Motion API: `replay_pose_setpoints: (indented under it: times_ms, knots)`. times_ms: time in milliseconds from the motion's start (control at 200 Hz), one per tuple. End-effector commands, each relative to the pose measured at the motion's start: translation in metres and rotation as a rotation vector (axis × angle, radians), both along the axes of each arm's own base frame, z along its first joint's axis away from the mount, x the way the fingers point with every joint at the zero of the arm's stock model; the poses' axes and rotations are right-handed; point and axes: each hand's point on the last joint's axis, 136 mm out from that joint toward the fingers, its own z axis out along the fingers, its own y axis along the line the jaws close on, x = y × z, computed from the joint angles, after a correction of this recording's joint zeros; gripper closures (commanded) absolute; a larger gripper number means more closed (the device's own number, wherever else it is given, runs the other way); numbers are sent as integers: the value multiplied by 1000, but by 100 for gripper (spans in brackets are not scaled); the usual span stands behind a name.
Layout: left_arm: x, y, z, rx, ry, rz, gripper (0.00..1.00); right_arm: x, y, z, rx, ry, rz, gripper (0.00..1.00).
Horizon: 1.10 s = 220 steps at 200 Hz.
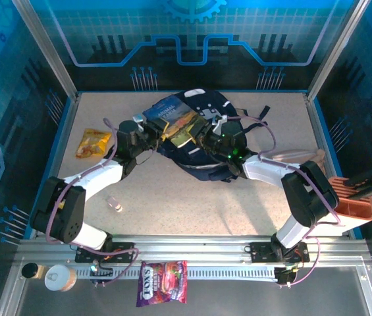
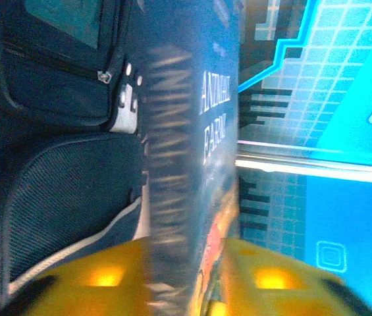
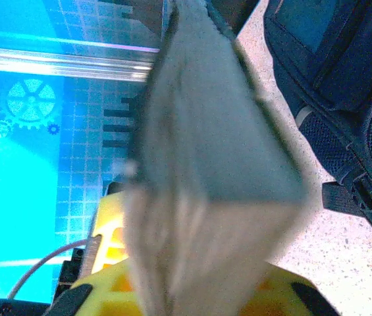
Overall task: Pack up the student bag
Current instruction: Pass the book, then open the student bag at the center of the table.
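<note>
- The student bag (image 1: 212,105) lies flat at the middle back of the table (image 1: 172,197). The book (image 1: 172,118) hangs just above the bag's left half, between your two grippers.
- Your right gripper (image 1: 207,137) looks clamped on the book's right end. In the right wrist view the pale page block runs down between the yellow fingers (image 3: 110,230), though it is blurred.
- Your left gripper (image 1: 150,135) has the spine between its fingers (image 2: 100,276), spread to about the book's thickness. I cannot tell whether they press it or only flank it.
- This looks to me like a handover, so confirm one firm hold before the other side lets go.
- I cannot make out an open mouth on the bag, so find it first.
- Tilt the book spine-first toward that opening and lower it slowly, so that no corner catches the fabric or drags the bag across the table.
</note>
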Motion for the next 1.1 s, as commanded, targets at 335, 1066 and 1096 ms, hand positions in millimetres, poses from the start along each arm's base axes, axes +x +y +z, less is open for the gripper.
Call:
replay_pose_setpoints:
  times_ms: [335,1066,1096]
  knots:
    - [-25,-1,4,504,-112,-161,4,-17,-95,31,-301,-208,-144,100]
    - [-30,-160,-65,1292,-296,-872,14,-78,-262,22,-741,-43,-511,100]
    - [-29,-165,-68,1324,-303,-893,17,-79,-265,23,-744,-42,-519,100]
